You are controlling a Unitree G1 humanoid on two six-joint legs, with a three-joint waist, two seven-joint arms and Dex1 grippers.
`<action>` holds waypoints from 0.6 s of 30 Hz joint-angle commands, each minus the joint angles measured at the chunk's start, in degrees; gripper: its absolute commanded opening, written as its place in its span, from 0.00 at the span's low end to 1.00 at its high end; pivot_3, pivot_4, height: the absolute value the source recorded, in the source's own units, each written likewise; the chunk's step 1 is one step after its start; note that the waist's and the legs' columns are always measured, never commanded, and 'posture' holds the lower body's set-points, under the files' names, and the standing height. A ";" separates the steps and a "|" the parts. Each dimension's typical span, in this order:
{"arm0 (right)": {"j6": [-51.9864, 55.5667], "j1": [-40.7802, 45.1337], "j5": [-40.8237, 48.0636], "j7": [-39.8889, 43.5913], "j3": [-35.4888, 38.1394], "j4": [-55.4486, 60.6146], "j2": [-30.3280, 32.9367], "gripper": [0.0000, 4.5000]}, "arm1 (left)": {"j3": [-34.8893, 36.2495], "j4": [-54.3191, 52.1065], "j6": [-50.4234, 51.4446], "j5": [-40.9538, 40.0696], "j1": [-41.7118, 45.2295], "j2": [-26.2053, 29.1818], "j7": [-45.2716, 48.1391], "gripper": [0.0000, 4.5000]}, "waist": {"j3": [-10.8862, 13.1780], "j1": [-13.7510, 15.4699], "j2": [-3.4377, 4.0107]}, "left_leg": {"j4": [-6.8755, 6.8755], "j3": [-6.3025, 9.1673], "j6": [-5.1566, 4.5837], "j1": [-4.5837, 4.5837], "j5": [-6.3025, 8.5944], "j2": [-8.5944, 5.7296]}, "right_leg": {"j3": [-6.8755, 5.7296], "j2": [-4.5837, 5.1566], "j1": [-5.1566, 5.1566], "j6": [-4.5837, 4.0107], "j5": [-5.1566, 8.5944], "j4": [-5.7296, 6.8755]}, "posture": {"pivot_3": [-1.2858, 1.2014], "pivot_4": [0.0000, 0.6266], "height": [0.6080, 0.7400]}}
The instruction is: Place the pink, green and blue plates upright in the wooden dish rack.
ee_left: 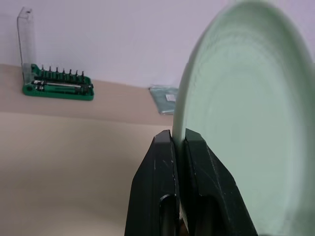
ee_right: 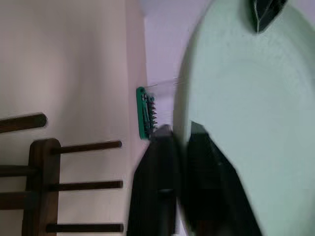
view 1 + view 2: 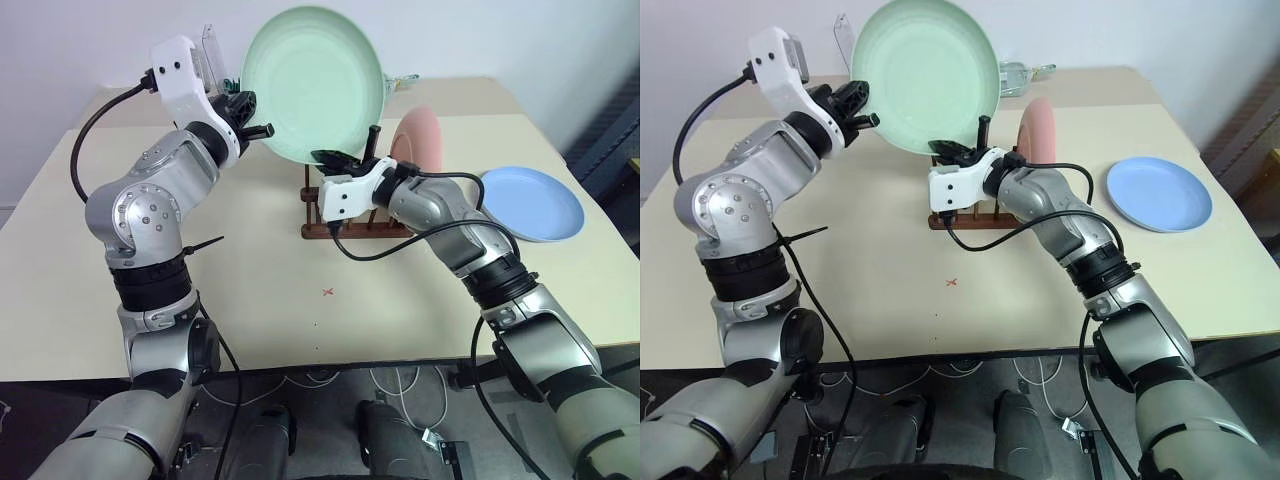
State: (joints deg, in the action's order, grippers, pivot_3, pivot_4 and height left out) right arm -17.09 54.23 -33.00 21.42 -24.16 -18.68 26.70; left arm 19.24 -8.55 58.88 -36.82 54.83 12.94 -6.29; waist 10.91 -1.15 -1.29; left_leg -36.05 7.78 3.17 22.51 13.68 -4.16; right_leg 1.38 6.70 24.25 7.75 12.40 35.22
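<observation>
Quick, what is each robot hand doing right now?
Left end effector: shut on the green plate.
Right end effector: shut on the same plate's lower rim.

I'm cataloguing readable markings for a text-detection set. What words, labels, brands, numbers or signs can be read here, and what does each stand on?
None can be read.
green plate, pink plate, blue plate: plain, no print.
wooden dish rack: no label.
green tool holder: any marking is too small to read.
table: a small red cross mark, not a letter.
</observation>
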 commanded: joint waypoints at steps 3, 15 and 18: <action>-0.56 0.47 0.68 -1.64 2.82 3.21 -0.23 0.00 | 5.89 -0.57 -7.04 -3.23 1.42 -1.87 0.73 0.35 | 0.00 0.03 0.00 | 0.00 0.00 0.01 0.00 -0.01 0.00 | 0.01 0.00 0.00 0.00 0.00 -0.01 | 0.52 0.24 1.00; 29.74 -8.52 44.80 12.46 19.91 30.89 -9.72 0.00 | -1.93 7.82 -28.14 12.35 -16.52 17.88 20.41 0.90 | -0.01 -1.01 0.04 | 0.09 0.05 -0.01 -0.02 0.00 0.02 | 0.02 -0.04 0.00 -0.03 -0.01 0.01 | 0.52 0.24 1.00; 41.31 -10.13 57.84 10.65 26.13 37.96 -11.38 0.00 | -6.72 3.88 -35.27 12.45 -26.25 20.31 33.40 0.90 | 0.00 -0.79 0.07 | 0.10 0.09 -0.19 -0.02 0.10 0.02 | 0.02 -0.02 -0.02 -0.06 -0.02 0.00 | 0.52 0.24 1.00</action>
State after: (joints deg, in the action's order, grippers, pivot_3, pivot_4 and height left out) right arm 18.70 43.80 17.51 33.20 -2.28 14.50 15.75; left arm 14.75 -0.93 28.24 -24.68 29.83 32.35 20.51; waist 10.91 -1.94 -1.22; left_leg -35.96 7.86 2.93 22.49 13.81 -4.15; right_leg 1.41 6.70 24.23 7.68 12.38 35.23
